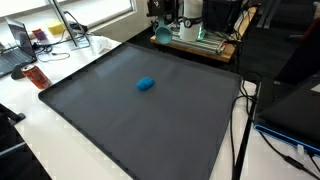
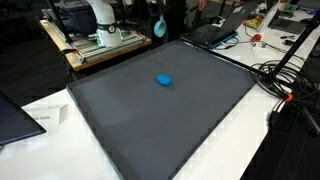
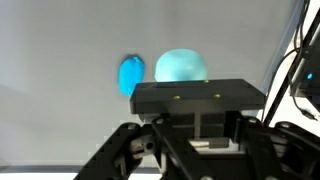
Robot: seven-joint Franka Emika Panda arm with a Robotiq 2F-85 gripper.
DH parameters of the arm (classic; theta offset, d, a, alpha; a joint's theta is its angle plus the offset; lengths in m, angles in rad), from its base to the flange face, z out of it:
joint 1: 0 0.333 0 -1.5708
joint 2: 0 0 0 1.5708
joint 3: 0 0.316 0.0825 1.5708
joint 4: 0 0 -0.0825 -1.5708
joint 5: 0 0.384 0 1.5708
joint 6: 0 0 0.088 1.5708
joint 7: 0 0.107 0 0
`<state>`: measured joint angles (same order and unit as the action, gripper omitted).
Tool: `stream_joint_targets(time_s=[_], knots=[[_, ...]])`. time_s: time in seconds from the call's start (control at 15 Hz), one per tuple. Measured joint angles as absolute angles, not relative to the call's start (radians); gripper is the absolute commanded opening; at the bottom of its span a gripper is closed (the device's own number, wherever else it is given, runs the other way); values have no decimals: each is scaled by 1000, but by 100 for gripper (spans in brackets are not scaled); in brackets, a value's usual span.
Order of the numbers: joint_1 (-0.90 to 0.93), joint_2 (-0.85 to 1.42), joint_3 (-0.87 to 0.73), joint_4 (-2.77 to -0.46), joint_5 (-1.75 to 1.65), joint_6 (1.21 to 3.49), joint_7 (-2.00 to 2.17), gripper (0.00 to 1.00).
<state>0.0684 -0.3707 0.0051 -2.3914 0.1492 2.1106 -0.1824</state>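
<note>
Teal cup (image 1: pixel 160 33) at pincer (image 1: pixel 161 24), aloft near mat's (image 1: pixel 120 110) far edge.

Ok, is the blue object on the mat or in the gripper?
On the mat: the blue object lies near its middle in both exterior views.

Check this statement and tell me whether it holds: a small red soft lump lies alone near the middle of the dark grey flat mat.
Not quite: the small soft lump is blue, not red, as both exterior views show. The rest holds: it lies alone near the middle of the dark grey flat mat.
</note>
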Motion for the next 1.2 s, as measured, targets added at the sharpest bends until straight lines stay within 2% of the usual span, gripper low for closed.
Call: stream_joint_targets(time_s=[0.73,1.2], knots=[[65,-74,9,-2220,108,2340,-241,28],[40,34,7,-2205,24,2505,-203,28]])
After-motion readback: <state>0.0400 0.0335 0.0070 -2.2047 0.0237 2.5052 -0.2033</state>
